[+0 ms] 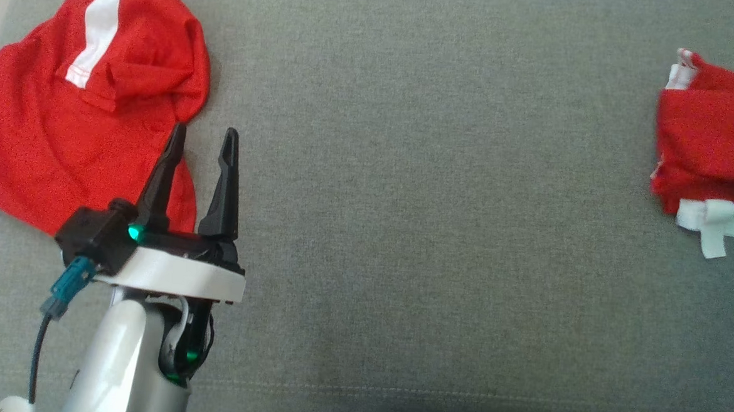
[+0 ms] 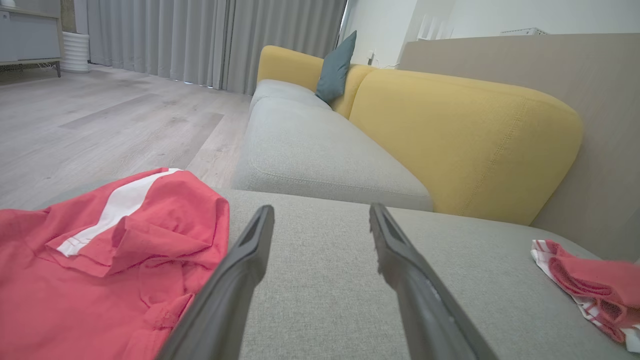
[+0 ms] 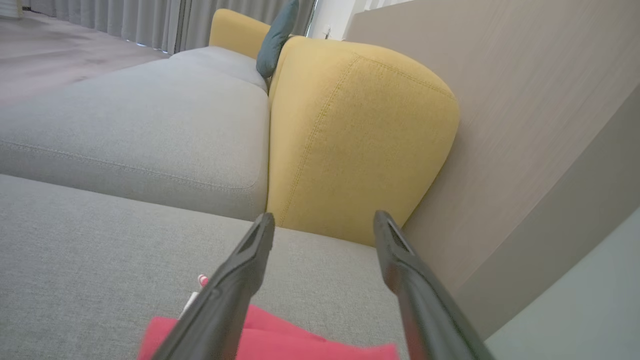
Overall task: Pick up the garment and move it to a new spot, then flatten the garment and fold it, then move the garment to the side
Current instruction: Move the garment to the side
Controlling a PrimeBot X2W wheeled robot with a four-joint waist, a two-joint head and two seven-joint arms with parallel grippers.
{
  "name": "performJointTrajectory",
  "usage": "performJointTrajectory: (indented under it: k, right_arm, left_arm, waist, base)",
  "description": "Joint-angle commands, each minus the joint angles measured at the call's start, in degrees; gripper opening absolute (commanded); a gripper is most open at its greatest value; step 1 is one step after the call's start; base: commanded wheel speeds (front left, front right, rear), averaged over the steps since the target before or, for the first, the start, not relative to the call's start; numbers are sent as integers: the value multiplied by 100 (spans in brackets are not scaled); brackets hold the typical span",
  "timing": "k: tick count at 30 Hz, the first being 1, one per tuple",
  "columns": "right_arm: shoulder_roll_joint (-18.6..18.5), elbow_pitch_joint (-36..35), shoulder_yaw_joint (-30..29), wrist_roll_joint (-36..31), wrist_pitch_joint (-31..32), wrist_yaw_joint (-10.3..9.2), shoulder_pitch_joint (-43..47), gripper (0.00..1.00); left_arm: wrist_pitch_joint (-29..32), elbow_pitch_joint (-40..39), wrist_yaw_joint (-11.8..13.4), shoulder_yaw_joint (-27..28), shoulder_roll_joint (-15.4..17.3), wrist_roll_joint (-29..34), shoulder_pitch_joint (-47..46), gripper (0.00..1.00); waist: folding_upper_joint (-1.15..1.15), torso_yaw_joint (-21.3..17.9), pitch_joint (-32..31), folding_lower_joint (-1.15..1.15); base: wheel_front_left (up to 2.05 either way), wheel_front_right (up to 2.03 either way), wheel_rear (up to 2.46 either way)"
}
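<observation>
Jaws apart on right gripper (image 3: 324, 220), poised over red garment (image 3: 280, 342) — grey seat (image 3: 100, 240), yellow backrest (image 3: 350, 135) beyond.

In the left wrist view, a grey upholstered seat surface (image 2: 325, 280) filled the lower frame, adjoined at centre by a second grey seat cushion (image 2: 310, 150) with yellow backrests (image 2: 465, 145) at right and a teal pillow (image 2: 336, 67) at upper centre. Pale wood-plank flooring (image 2: 100, 125) occupied the left, bounded at upper left by full-length grey curtains (image 2: 200, 40), a low cabinet (image 2: 30, 35) and a white ribbed cylinder (image 2: 75, 50). A beige wall panel (image 2: 575, 65) stood behind the backrests at upper right, under even, diffuse light.
</observation>
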Motion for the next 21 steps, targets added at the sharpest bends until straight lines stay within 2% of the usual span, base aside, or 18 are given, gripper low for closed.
performJointTrajectory:
  k: [1, 9, 15, 21]
  right_arm:
    - [-22, -240, 149, 59, -93, 37, -41, 100]
    - [393, -329, 751, 298, -466, 37, -22, 100]
    - [1023, -311, 1181, 507, -668, 37, 259, 100]
    - [1549, -301, 1365, 720, -929, 37, 806, 100]
  left_arm:
    - [-29, -152, -28, 137, 59, 1, -48, 100]
    - [-29, -86, 65, 93, 59, -84, 101, 100]
    - [-29, -82, 181, 113, 59, -111, 332, 100]
    - [-29, -74, 262, 118, 59, -99, 554, 100]
  waist:
    - [0, 11, -101, 0]
    - [0, 47, -589, 0]
    - [0, 74, -1103, 0]
    - [0, 126, -1514, 0]
  base:
    - [0, 0, 0]
    - [0, 0, 0]
    - [0, 0, 0]
    - [0, 0, 0]
